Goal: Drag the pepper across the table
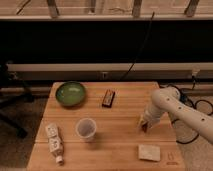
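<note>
My gripper [144,123] hangs from the white arm [172,107] that comes in from the right. It is low over the right part of the wooden table [120,142]. A small dark reddish shape [145,128] shows right at the gripper's tip, touching the table. I cannot tell whether it is the pepper. No other pepper shows anywhere on the table.
A green bowl [70,93] stands at the back left and a dark packet [108,98] at the back middle. A clear plastic cup [86,129] stands in the middle. A bottle [54,142] lies at the front left and a pale sponge [149,152] at the front right. Cables lie at the right.
</note>
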You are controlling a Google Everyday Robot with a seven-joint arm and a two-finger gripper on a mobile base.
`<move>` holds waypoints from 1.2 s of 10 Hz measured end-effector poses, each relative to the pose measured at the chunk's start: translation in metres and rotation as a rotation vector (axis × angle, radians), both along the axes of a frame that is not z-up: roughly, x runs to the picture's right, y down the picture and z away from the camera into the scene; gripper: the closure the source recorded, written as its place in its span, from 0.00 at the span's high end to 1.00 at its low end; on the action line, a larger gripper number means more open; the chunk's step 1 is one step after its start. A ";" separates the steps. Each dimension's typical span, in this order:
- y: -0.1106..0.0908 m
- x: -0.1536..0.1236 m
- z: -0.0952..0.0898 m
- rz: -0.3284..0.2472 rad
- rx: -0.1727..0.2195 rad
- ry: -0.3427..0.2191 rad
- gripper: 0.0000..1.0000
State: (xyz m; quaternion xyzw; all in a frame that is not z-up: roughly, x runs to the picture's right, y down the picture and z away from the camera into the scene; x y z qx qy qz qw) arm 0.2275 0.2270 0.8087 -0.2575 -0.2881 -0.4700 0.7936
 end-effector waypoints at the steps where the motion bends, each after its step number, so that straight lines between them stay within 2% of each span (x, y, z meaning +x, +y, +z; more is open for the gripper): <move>1: 0.004 0.000 -0.003 0.001 -0.001 -0.005 0.00; 8: 0.028 0.015 -0.027 0.007 -0.026 -0.021 0.00; 10: 0.033 0.019 -0.031 0.017 -0.036 -0.029 0.08; 12: 0.027 0.019 -0.028 0.020 -0.030 -0.024 0.02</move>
